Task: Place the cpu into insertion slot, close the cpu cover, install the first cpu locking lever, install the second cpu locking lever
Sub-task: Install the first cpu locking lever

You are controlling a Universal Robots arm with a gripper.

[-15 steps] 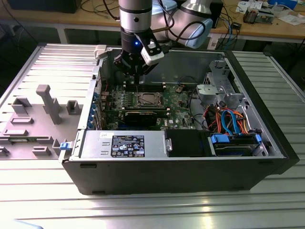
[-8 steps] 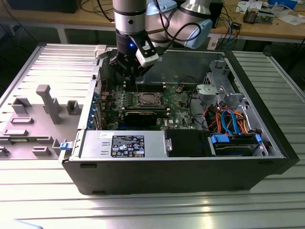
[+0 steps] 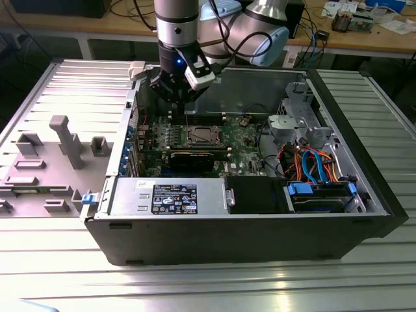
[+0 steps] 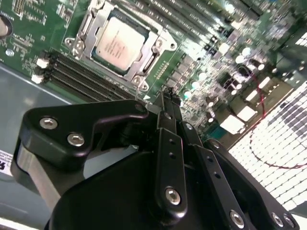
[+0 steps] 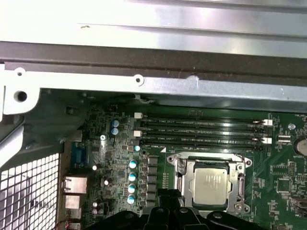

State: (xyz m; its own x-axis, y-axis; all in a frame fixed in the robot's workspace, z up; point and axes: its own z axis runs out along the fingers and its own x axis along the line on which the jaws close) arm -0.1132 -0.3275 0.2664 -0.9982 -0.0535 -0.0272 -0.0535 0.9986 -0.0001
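Hovering clenched and empty, gripper point(image 4: 164, 98) near the insertion slot point(image 4: 146, 60), 4 memory slots point(image 4: 81, 79) beside that slot, cpu point(image 4: 117, 40) seated inside it, cpu cover point(image 4: 88, 26) framing the cpu, apart from the gripper

Cpu point(image 4: 117, 43): silvery-grey top; cpu cover point(image 4: 88, 26) silver frame. Motherboard point(image 5: 283, 167) green w/ black memory slots point(image 5: 201, 132), white clips point(image 5: 138, 115), teal-topped caps point(image 5: 133, 164). End effector point(image 4: 165, 100) matte black, silver screws. PC case point(image 3: 247, 240) dark grey/black; cables point(image 3: 311, 161) orange, blue, red. Drive bracket point(image 3: 305, 190) blue. Bench point(image 3: 214, 286) ribbed silver-grey, striped. Grille point(image 5: 29, 191): square-hole mesh, bright white.
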